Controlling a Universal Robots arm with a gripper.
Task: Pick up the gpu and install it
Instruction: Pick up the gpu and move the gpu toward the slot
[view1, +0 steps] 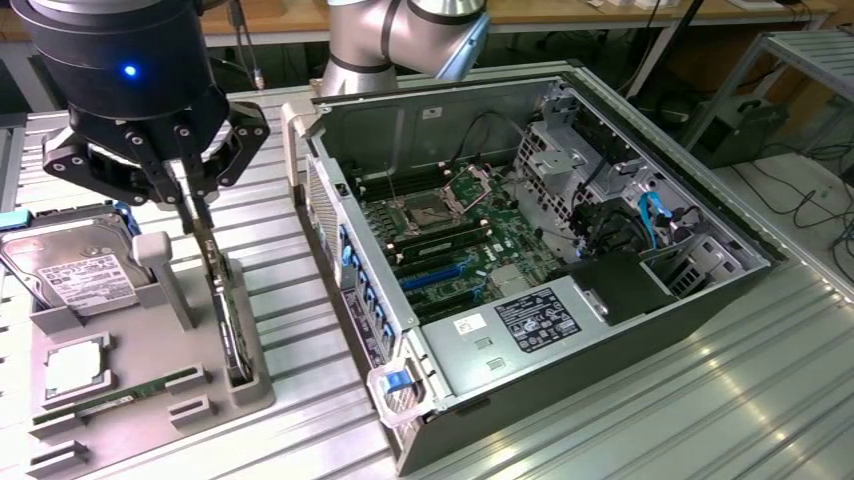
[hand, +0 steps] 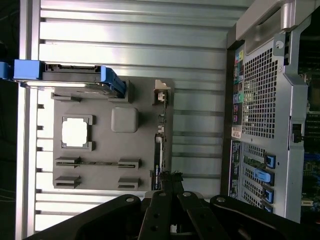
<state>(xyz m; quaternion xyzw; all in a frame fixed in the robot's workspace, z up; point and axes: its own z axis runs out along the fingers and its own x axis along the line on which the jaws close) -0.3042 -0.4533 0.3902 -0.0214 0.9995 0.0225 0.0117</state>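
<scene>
- The gpu (view1: 230, 320) (hand: 158, 150) stands on its thin edge in a slot of the gray tray (view1: 187, 345), on the exterior view's left.
- The end effector (view1: 200, 225) (hand: 169, 176) hangs at the gpu's far end.
- It is nearly together.
- The open computer (view1: 534, 250) lies near, on the tabletop (view1: 287, 330).

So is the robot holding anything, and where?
Cannot tell: the gripper is at the top edge of the gpu, which stands in the grey tray.
</scene>
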